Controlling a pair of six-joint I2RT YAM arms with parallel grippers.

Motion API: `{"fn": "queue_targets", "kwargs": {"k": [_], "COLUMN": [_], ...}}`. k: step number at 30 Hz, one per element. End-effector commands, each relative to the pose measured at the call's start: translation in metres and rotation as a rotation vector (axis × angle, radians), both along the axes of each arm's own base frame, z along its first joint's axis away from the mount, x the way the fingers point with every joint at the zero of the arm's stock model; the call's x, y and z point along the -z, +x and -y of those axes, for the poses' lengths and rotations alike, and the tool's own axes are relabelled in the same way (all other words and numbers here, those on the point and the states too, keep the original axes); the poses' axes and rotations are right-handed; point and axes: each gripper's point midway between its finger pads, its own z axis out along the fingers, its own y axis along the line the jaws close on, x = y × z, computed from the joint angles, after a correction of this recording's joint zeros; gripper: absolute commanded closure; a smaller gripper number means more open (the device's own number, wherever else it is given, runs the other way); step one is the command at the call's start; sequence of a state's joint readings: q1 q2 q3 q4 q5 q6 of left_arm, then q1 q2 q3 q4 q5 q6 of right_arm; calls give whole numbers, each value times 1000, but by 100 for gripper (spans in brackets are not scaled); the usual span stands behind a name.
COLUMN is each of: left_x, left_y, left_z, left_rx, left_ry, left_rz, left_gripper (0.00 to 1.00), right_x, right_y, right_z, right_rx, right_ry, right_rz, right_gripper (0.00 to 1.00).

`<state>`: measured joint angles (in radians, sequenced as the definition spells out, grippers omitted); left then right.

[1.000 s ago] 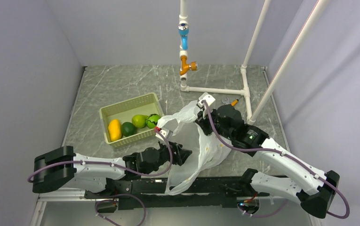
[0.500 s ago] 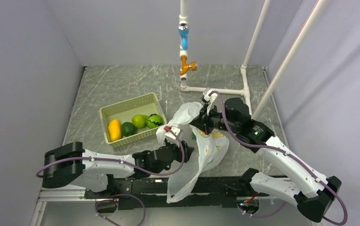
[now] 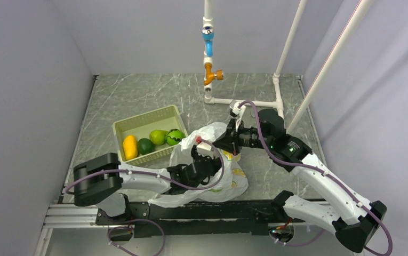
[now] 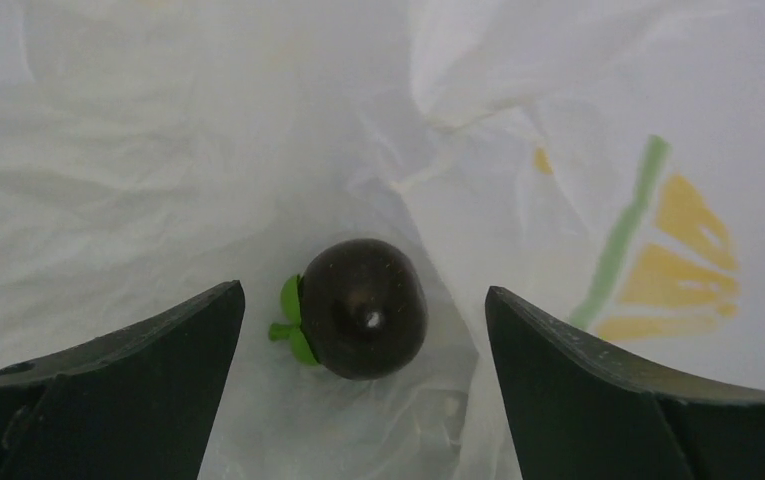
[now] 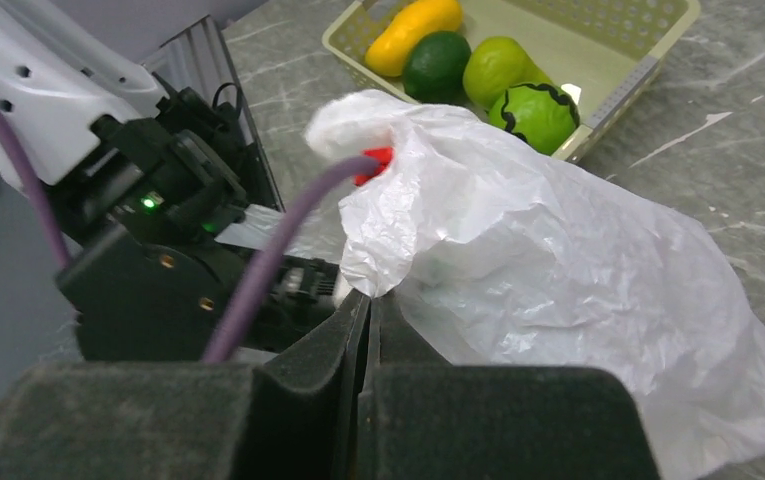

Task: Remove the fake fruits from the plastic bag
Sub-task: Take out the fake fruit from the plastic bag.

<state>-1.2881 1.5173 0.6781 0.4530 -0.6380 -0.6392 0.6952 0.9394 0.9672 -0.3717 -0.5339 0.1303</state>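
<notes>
Crinkly translucent plastic bag [image 4: 158, 150], glossy fruit [image 4: 363, 305]

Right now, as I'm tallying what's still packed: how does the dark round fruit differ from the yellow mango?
The dark round fruit lies inside the plastic bag; the yellow mango lies in the basket. The dark round fruit is brown-black and ball-shaped with a green cap; the yellow mango is elongated. Neither is gripped.

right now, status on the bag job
Left tool open inside plastic bag, straddling dark round fruit. Right tool shut on bag edge. No obstruction seen.
</notes>
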Motion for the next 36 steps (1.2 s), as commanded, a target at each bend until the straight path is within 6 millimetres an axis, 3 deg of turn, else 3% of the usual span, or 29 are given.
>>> {"fn": "queue_targets", "kwargs": {"k": [1, 9, 11, 15, 19, 24, 33, 36], "left_x": [18, 75, 79, 73, 53, 17, -75, -83], "left_y": [10, 14, 21, 25, 15, 1, -45, -55], "left_z": [7, 18, 20, 32, 38, 25, -10, -26], "left_rx": [-36, -27, -14, 54, 137, 197, 369, 384], "left_ry": [51, 153, 134, 92, 56, 16, -60, -74], "left_rz": [-25, -104, -110, -108, -92, -74, -72, -87], "left_gripper": [1, 2, 10, 36, 53, 68, 73, 74], "right_x": [-8, 1, 2, 6, 16, 35, 45, 43], "right_y": [-6, -8, -9, -7, -5, 6, 22, 31], "right_z": [-6, 2, 4, 11, 20, 37, 63, 75], "right_rx": [-48, -24, -18, 15, 60, 175, 369, 465], "right_ry": [41, 29, 26, 8, -29, -105, -158, -154], "right_rz": [3, -2, -4, 6, 17, 8, -3, 7], "right_gripper": [100, 100, 100, 100, 100, 100, 100, 100]}}
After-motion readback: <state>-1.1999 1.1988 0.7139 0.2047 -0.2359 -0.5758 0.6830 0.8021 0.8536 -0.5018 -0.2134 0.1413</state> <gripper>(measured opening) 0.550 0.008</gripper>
